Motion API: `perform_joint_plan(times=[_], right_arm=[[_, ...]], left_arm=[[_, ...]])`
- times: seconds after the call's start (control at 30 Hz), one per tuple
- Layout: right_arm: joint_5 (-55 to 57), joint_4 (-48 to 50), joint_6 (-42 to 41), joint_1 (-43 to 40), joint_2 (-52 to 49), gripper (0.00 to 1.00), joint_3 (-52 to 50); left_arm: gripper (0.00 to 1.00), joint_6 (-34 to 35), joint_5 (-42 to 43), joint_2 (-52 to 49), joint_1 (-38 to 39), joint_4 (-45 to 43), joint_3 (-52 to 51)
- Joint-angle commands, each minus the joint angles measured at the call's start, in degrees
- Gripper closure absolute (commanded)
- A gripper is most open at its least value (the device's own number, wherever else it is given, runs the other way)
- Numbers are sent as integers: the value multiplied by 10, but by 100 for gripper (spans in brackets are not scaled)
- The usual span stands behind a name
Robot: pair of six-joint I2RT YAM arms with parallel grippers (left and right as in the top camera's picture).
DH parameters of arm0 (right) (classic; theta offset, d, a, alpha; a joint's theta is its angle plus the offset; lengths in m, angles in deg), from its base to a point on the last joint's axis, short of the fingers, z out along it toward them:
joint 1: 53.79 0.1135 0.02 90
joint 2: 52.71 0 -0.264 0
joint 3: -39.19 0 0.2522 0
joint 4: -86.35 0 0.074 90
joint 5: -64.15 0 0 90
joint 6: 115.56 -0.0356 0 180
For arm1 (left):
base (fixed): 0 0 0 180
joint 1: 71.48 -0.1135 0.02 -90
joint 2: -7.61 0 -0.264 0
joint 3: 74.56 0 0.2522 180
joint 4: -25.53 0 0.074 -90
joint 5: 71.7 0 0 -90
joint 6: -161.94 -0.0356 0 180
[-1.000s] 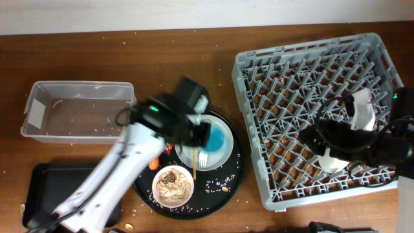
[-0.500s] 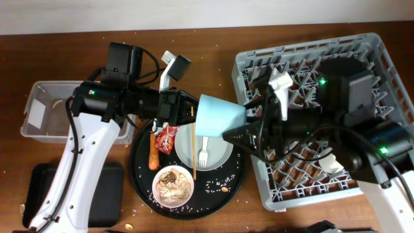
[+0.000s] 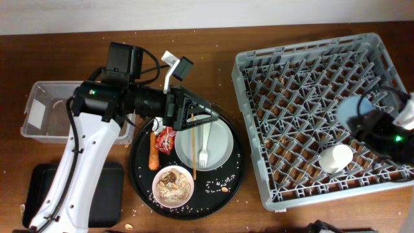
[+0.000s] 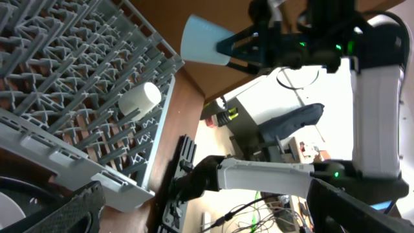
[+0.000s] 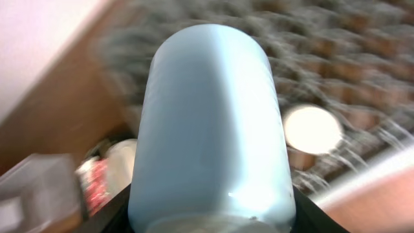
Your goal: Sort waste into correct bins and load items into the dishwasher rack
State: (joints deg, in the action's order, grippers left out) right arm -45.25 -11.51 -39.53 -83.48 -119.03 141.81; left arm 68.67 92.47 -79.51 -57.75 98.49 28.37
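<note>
My right gripper (image 5: 210, 217) is shut on the small blue cup (image 5: 210, 123), which fills the right wrist view. Overhead, that cup (image 3: 354, 107) is a blur above the right side of the grey dishwasher rack (image 3: 291, 77). A cream cup (image 3: 336, 157) lies in the rack. My left gripper (image 3: 215, 115) stands open and empty over the pale plate (image 3: 220, 145), which carries the white fork (image 3: 203, 152) and chopstick (image 3: 193, 152). Beside the plate lie the red wrapper (image 3: 168, 138), the carrot stick (image 3: 153, 155) and a white bowl (image 3: 173, 183) of brownish scraps.
All of these sit on a large round black tray (image 3: 139, 178). A clear tub (image 3: 77, 110) stands at the far left and a shallow black tray (image 3: 45, 188) lies below it. White crumbs are scattered over the wooden table.
The left gripper let go of the blue cup and opened. The right gripper took the cup and carried it right, over the rack.
</note>
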Motion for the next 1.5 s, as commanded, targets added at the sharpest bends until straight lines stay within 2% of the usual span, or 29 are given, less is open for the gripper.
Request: perform_joint_plan(times=[0.0, 0.1, 0.2, 0.23, 0.27, 0.3, 0.4, 0.47, 0.53, 0.6, 0.63, 0.67, 0.7, 0.77, 0.83, 0.87, 0.93, 0.97, 1.0, 1.03, 1.2, 1.27, 1.37, 1.47], right_arm=[[139, -21, -31, -76, -77, 53, -1], [206, -14, -55, -87, -174, 52, -1], [176, 9, -54, -85, -244, 52, -1], [177, 9, -54, -83, -265, 45, -1], [177, 12, -54, -82, -274, 31, -1], [176, 16, -54, -83, -280, 25, -1], [87, 4, -2, -79, -247, 24, 46], [-9, -30, 46, -55, -179, 24, 97], [-48, -34, 76, -3, -113, 25, 105], [-48, -34, 78, 112, -39, 25, 104], [-45, -34, 74, 155, -24, 25, 104], [-15, -33, 46, 217, -9, 25, 104], [-10, -31, 40, 262, -7, 29, 104], [-14, -21, 39, 366, -20, 34, 93], [10, 14, -11, 474, -45, 35, 64], [79, 67, -85, 557, -76, 35, 28], [155, 135, -160, 639, -154, 35, -6], [164, 169, -187, 656, -207, 39, -6], [153, 201, -208, 670, -258, 44, -6], [154, 220, -221, 680, -302, 45, -6], [147, 284, -275, 685, -522, 56, -6], [132, 294, -275, 687, -561, 58, -6], [132, 306, -275, 687, -578, 65, -6], [132, 310, -274, 687, -578, 79, -6]], left_arm=[[1, -4, -26, 3, 0, 0, 4], [1, -5, -26, 3, 0, 8, 4], [1, -5, -27, 3, 0, 10, 4], [1, -5, -31, 3, 0, 10, 4], [1, -5, -40, 3, 0, 11, 4], [1, -5, -61, 3, 0, 15, 4], [1, -5, -140, 3, 0, 26, 4], [5, -4, -234, 3, 0, 59, 4], [9, 33, -370, 3, 0, 106, 4], [11, 79, -483, 3, 0, 142, 4], [16, 91, -512, 3, 0, 147, 4], [20, 121, -575, 3, 5, 159, -1], [24, 165, -651, 3, 17, 175, -9], [24, 239, -777, 5, 24, 199, -13], [24, 245, -779, 11, 10, 201, -12], [24, 245, -779, 20, -3, 211, -11], [23, 244, -779, 52, -39, 236, 4], [13, 244, -779, 75, -55, 247, 8], [6, 244, -779, 96, -63, 251, 8], [1, 245, -781, 111, -65, 255, 8], [1, 245, -781, 141, -65, 283, 8], [1, 245, -781, 141, -65, 283, 8], [1, 245, -781, 141, -65, 283, 8], [1, 245, -781, 141, -65, 283, 8]])
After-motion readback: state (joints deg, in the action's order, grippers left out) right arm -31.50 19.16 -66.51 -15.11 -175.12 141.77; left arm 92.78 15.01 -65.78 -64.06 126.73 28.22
